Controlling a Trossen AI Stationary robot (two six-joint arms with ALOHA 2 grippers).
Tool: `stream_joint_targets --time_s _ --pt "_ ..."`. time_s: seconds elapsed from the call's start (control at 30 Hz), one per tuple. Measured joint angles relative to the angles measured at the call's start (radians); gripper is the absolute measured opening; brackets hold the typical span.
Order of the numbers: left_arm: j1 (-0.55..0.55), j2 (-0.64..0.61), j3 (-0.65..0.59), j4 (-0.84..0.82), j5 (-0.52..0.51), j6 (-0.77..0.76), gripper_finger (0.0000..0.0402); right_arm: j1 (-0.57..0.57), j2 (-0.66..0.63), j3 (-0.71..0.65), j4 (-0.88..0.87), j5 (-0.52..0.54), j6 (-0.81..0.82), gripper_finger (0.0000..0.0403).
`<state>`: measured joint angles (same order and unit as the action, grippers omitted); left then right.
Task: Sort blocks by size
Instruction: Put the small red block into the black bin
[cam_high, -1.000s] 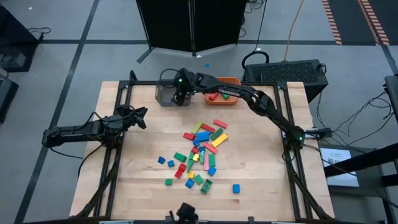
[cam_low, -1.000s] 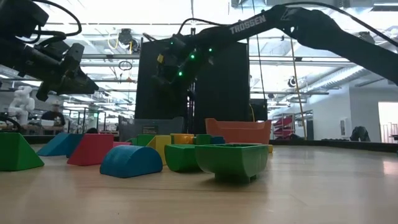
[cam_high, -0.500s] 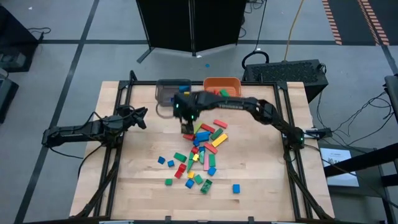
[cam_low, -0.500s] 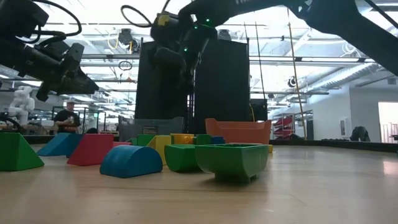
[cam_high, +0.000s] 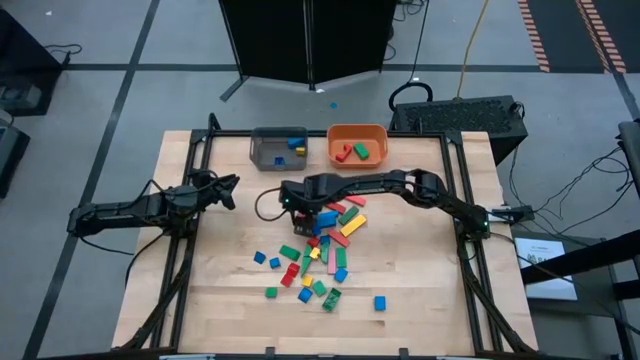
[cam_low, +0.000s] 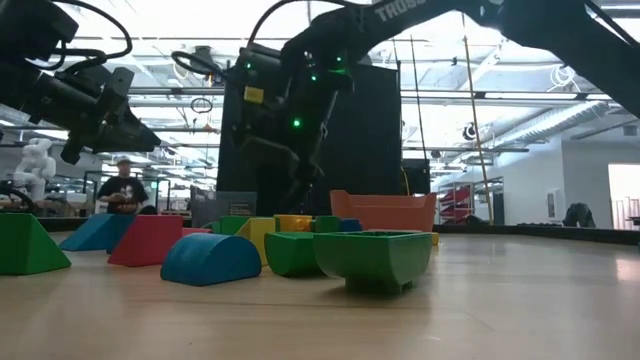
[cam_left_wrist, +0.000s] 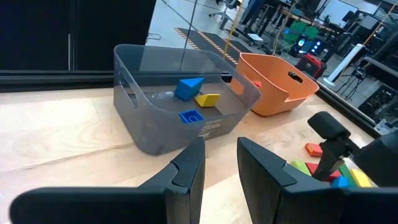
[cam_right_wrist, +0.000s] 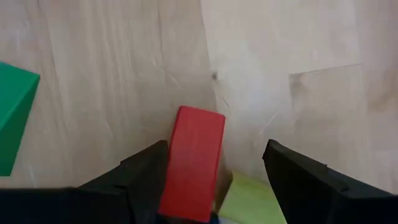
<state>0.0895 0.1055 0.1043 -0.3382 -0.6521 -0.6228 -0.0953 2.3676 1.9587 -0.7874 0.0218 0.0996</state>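
Note:
The blocks (cam_high: 325, 245) lie scattered on the wooden table's middle: cubes and bars in red, green, blue, yellow and pink. My right gripper (cam_high: 303, 211) hangs open over the pile's far left end and points steeply down. In the right wrist view its fingers (cam_right_wrist: 149, 171) stand on either side of a red bar (cam_right_wrist: 194, 163) that lies flat on the table, beside a light green block (cam_right_wrist: 249, 199). My left gripper (cam_high: 226, 189) waits open at the table's left side, above the wood; in its wrist view (cam_left_wrist: 221, 165) nothing is between its fingers.
A grey bin (cam_high: 279, 148) with small blue and yellow blocks and an orange bin (cam_high: 358, 146) with red and green bars stand at the far edge. Bare wood lies left of the pile and along the near edge. A person shows in the room behind (cam_low: 123, 190).
My right gripper has swung from over the grey bin toward the table's near edge, sunk onto the far left end of the pile, and tipped to point more steeply down. The blocks have stayed where they were.

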Motion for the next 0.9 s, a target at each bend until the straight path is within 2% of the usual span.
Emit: stream_joint_targets --time_s 0.37,0.47,0.6,0.73,0.9 --pt "0.000 0.000 0.000 0.000 0.004 0.000 0.0095 0.022 -0.004 -0.063 0.005 0.016 0.050 0.0248" --pt "0.000 0.000 0.000 0.000 0.004 0.000 0.0095 0.022 -0.006 -0.078 0.007 0.024 0.072 0.0205" --pt "0.000 0.000 0.000 0.000 0.004 0.000 0.0095 0.022 -0.006 -0.080 0.010 0.023 0.062 0.0106" --pt "0.000 0.000 0.000 0.000 0.004 0.000 0.0095 0.019 0.000 -0.039 -0.002 0.022 0.011 0.0107" --pt "0.000 0.000 0.000 0.000 0.004 0.001 0.0095 -0.015 0.004 0.112 -0.003 0.039 -0.042 0.0107"
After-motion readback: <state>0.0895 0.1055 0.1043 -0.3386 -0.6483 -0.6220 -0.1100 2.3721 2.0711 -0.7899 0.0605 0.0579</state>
